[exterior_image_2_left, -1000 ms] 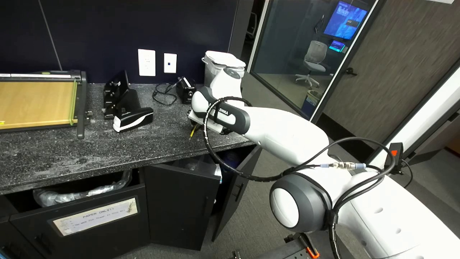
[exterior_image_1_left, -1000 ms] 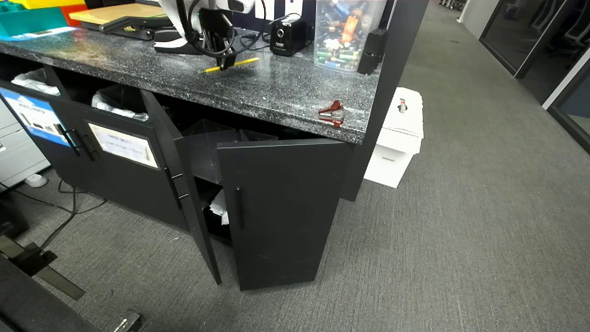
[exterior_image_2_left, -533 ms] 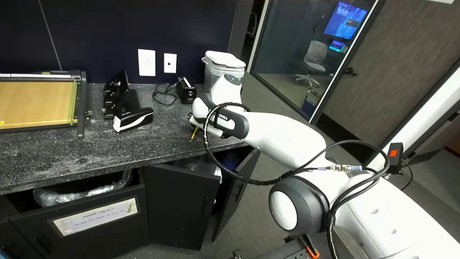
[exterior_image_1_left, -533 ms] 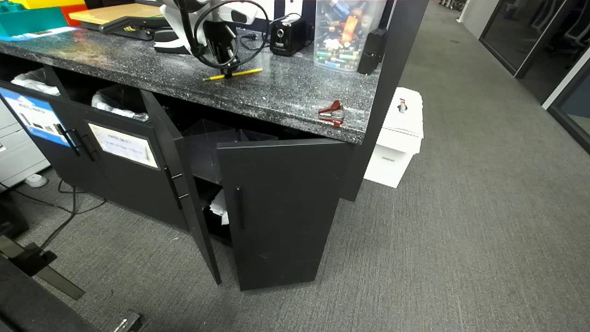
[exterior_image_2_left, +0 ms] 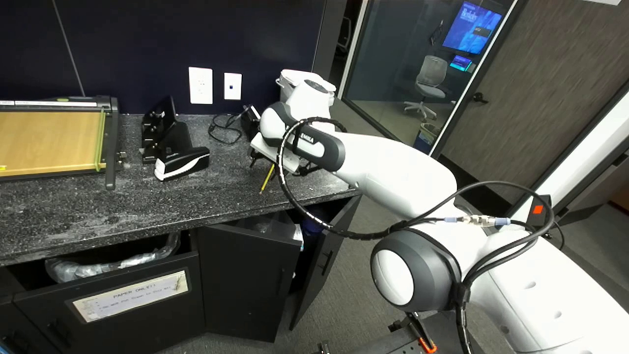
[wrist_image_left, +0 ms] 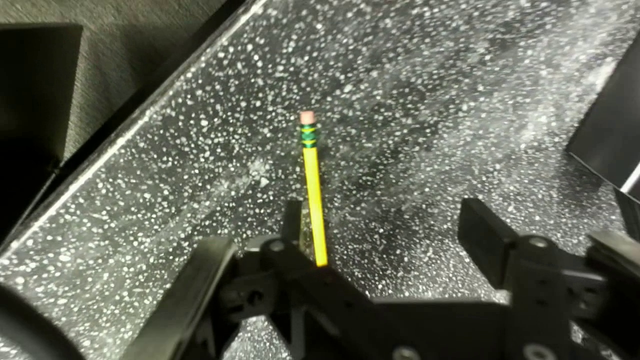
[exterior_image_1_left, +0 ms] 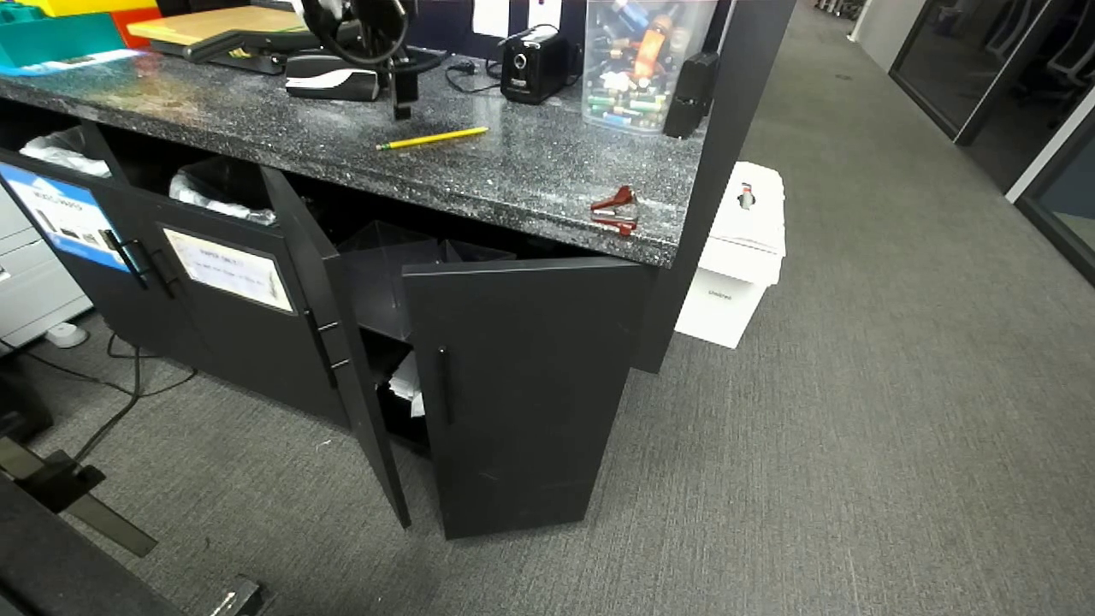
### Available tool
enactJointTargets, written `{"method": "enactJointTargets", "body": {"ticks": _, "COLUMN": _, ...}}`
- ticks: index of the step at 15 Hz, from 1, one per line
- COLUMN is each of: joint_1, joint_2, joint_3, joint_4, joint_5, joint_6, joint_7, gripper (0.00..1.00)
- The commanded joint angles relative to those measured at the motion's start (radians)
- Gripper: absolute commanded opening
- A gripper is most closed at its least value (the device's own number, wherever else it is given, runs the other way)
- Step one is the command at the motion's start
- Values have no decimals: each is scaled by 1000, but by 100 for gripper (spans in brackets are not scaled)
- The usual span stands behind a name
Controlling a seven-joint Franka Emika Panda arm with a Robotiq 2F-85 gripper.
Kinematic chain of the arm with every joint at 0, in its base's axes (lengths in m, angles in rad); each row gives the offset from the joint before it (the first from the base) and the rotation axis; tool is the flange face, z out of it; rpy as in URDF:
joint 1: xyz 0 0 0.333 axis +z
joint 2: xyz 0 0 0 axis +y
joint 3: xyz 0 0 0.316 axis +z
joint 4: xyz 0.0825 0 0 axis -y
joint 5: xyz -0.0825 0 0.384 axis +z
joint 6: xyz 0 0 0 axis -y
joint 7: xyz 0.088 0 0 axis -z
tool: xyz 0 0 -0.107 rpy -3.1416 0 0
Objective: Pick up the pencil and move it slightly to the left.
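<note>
Wrist view: the gripper (wrist_image_left: 385,220) was unclenched, its 2 fingers (wrist_image_left: 291,225) spread wide with nothing held; the pencil (wrist_image_left: 314,200) lay on the counter (wrist_image_left: 425,125), close to the left finger's line, its near end hidden by the gripper. Risk: lowered on this line, the left finger could have pressed on or rolled the pencil, owing to poor centring; closing too high would probably have missed so slim a shaft. In an exterior view, the pencil rested toward the near edge, with the gripper apart from it on the far side. Counter: dark, speckled, shiny; farther back stood a stapler (exterior_image_1_left: 342,81), a black device (exterior_image_1_left: 535,73) and a clear tub (exterior_image_1_left: 592,60), with a reddish-brown object (exterior_image_1_left: 618,198) at the near right. 2 cabinet doors (exterior_image_1_left: 513,411) stood ajar over grey carpet (exterior_image_1_left: 855,428). In an exterior view, the arm (exterior_image_2_left: 388,172) hid part of the pencil; a paper cutter (exterior_image_2_left: 49,140) sat left, an office chair (exterior_image_2_left: 432,76) far right behind glass (exterior_image_2_left: 383,54).
</note>
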Motion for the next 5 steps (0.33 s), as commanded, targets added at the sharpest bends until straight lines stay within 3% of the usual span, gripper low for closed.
{"method": "enactJointTargets", "body": {"ticks": 1, "joint_1": 0, "joint_2": -44, "joint_3": -1, "joint_4": -21, "joint_5": -1, "joint_6": -38, "joint_7": 52, "gripper": 100}}
{"method": "enactJointTargets", "body": {"ticks": 2, "joint_1": 1, "joint_2": -51, "joint_3": -3, "joint_4": 14, "joint_5": -3, "joint_6": -77, "joint_7": 69, "gripper": 93}}
{"method": "enactJointTargets", "body": {"ticks": 3, "joint_1": 2, "joint_2": -34, "joint_3": -4, "joint_4": 56, "joint_5": -4, "joint_6": -98, "joint_7": 69, "gripper": 100}}
{"method": "enactJointTargets", "body": {"ticks": 5, "joint_1": 3, "joint_2": -6, "joint_3": -5, "joint_4": 74, "joint_5": -4, "joint_6": -103, "joint_7": 69, "gripper": 100}}
